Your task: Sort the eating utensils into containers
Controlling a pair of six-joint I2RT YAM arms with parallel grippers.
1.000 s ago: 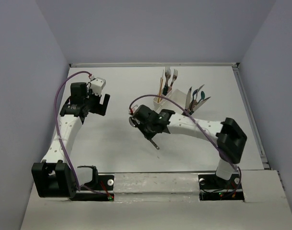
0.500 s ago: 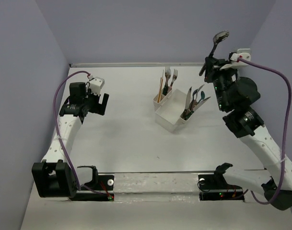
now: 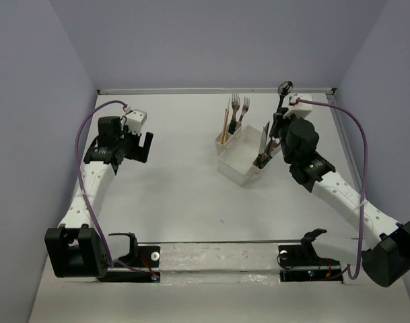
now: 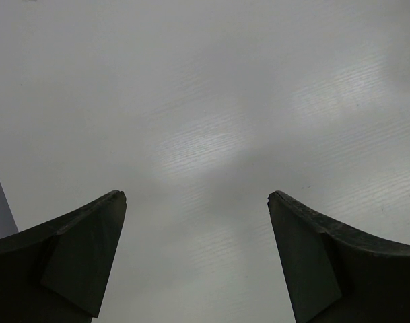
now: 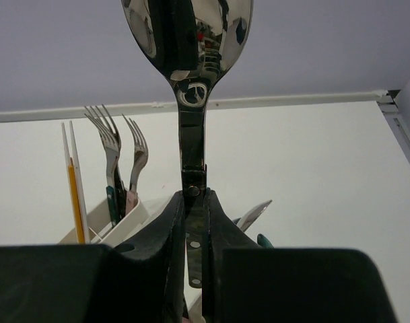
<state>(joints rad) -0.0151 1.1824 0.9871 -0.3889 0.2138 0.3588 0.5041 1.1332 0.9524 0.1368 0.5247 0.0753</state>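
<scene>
My right gripper (image 3: 279, 123) is shut on the dark handle of a metal spoon (image 3: 284, 88), which stands upright with its bowl on top. It hovers just right of the white caddy (image 3: 240, 169), by that end's slot, where knives and a teal spoon (image 3: 272, 138) lean. In the right wrist view the spoon (image 5: 188, 40) rises from my shut gripper (image 5: 195, 199). Behind it are forks (image 5: 114, 145) and orange and white chopsticks (image 5: 73, 180) in the caddy's (image 5: 128, 217) far slot. My left gripper (image 3: 143, 146) (image 4: 196, 196) stands open over bare table at the left.
The forks (image 3: 237, 106) and chopsticks (image 3: 225, 125) stick up from the caddy's left end. Purple cables loop above both arms. A raised rail (image 3: 350, 158) runs along the table's right edge, and the back wall stands close behind the caddy.
The right arm has left the table's middle with the spoon, swung high to the right, and come down beside the caddy's right end. The left arm has not moved.
</scene>
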